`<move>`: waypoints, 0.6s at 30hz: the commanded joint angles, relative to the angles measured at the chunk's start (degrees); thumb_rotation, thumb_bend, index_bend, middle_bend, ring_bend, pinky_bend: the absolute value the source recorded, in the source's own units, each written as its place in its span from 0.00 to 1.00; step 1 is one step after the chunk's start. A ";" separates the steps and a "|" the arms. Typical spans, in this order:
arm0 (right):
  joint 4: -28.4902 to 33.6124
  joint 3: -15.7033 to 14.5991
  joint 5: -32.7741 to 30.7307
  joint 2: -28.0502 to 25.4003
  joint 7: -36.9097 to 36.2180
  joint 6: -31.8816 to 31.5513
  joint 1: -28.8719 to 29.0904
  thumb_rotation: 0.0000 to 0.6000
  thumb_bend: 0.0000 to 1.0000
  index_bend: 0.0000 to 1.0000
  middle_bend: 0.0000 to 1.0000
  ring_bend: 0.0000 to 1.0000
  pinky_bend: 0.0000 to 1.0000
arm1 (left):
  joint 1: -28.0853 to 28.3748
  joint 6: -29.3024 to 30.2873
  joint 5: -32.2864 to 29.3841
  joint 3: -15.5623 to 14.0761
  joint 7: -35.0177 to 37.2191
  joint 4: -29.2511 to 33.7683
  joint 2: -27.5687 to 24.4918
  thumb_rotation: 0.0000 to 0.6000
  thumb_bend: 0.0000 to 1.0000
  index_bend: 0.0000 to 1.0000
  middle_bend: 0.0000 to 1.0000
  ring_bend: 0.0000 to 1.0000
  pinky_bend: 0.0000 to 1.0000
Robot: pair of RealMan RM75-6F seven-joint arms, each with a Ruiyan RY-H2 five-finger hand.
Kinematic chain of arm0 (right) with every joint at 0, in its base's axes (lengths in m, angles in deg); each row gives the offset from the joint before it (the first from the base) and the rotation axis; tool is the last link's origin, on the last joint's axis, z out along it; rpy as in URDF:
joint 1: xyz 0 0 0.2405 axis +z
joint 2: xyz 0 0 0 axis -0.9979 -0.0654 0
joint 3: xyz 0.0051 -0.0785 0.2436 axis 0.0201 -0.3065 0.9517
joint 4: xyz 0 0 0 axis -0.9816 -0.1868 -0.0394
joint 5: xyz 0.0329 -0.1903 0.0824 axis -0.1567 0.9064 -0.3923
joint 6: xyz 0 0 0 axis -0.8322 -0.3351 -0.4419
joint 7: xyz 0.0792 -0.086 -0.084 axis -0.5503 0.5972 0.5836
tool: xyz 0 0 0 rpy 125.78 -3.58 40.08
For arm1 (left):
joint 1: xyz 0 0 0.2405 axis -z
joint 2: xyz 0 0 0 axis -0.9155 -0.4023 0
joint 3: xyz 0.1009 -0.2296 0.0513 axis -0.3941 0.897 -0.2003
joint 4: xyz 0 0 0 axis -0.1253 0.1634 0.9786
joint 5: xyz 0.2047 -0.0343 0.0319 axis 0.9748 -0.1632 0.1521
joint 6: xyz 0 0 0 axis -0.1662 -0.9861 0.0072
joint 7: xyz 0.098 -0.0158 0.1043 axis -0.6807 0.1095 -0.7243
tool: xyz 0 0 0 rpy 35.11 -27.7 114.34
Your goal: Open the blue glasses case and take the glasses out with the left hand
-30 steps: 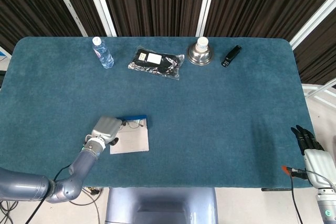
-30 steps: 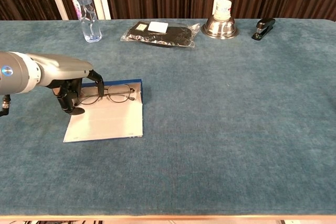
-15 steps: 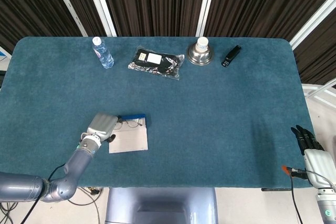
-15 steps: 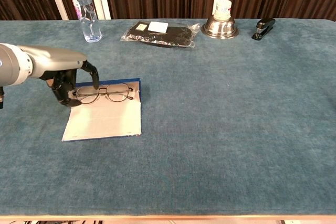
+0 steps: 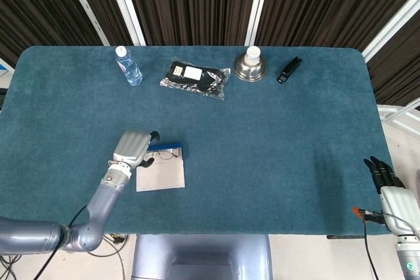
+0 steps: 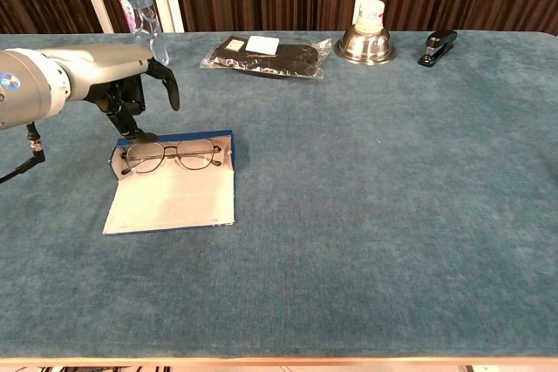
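- Flat on the near-left part of the table [image 6: 366, 215] lies the blue glasses case [image 6: 172, 192], opened out, its pale lining up and a blue edge showing along the far and right sides.
- Across the far strip of that lining rest the glasses [image 6: 172, 155], a thin wire frame with both lenses side by side. Their long axis runs left to right, parallel to the table's near edge, and so does the long side of the case.
- Raised above the case's far-left corner is the left hand [image 6: 131, 84], palm down, its dark fingers [image 6: 171, 86] spread and holding nothing; in the chest view one lower fingertip reaches down close to the case's far-left corner, but whether it touches cannot be told.
- Off the table's near-right corner, in the head view only, sits the right hand [image 5: 388, 185], dark fingers straight and a little apart, holding nothing.
- Along the far edge stand a water bottle [image 6: 139, 19], a black packet in clear plastic [image 6: 266, 56], a metal bowl with a white cup [image 6: 367, 37] on it, and a black stapler [image 6: 436, 46].
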 commanded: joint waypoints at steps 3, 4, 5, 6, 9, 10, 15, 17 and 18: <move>0.01 0.02 -0.09 0.00 -0.04 0.04 0.00 1.00 0.12 0.00 0.00 0.00 0.21 | 1.26 2.76 -7.12 2.73 -5.67 -3.09 3.71 1.00 0.27 0.38 1.00 1.00 1.00; 0.00 0.02 -0.11 0.00 -0.08 0.07 0.00 1.00 0.12 0.00 0.00 0.00 0.21 | 1.47 2.91 -7.99 3.05 -6.33 -3.64 4.18 1.00 0.27 0.38 1.00 1.00 1.00; 0.00 0.00 -0.14 -0.02 -0.12 0.13 0.01 1.00 0.12 0.00 0.00 0.00 0.21 | 1.76 2.88 -9.18 3.52 -7.13 -4.48 4.85 1.00 0.27 0.38 1.00 1.00 1.00; 0.00 0.00 -0.15 -0.03 -0.15 0.17 0.02 1.00 0.12 0.00 0.00 0.00 0.21 | 1.88 2.83 -9.97 3.82 -7.55 -4.94 5.25 1.00 0.27 0.38 1.00 1.00 1.00; 0.01 0.02 -0.15 -0.06 -0.24 0.18 0.04 1.00 0.12 0.00 0.00 0.00 0.21 | 2.23 2.25 -12.58 4.88 -8.56 -6.18 6.43 1.00 0.31 0.38 1.00 1.00 1.00; 0.00 0.02 -0.16 -0.06 -0.28 0.18 0.03 1.00 0.12 0.00 0.00 0.00 0.21 | 2.30 2.16 -13.00 5.10 -8.77 -6.44 6.70 1.00 0.33 0.38 1.00 1.00 1.00; 0.01 0.02 -0.17 -0.11 -0.39 0.25 0.06 1.00 0.12 0.00 0.00 0.00 0.21 | 2.52 1.23 -14.54 6.05 -9.54 -7.49 7.76 1.00 0.34 0.39 1.00 1.00 1.00; 0.00 0.01 -0.18 -0.12 -0.42 0.26 0.05 1.00 0.12 0.00 0.00 0.00 0.21 | 2.53 0.99 -14.64 6.27 -9.63 -7.70 7.93 1.00 0.34 0.39 1.00 1.00 1.00; -0.01 0.01 -0.19 -0.11 -0.42 0.28 0.06 1.00 0.12 0.00 0.00 0.00 0.21 | 2.53 0.77 -14.71 6.38 -9.73 -7.83 8.02 1.00 0.34 0.39 1.00 1.00 1.00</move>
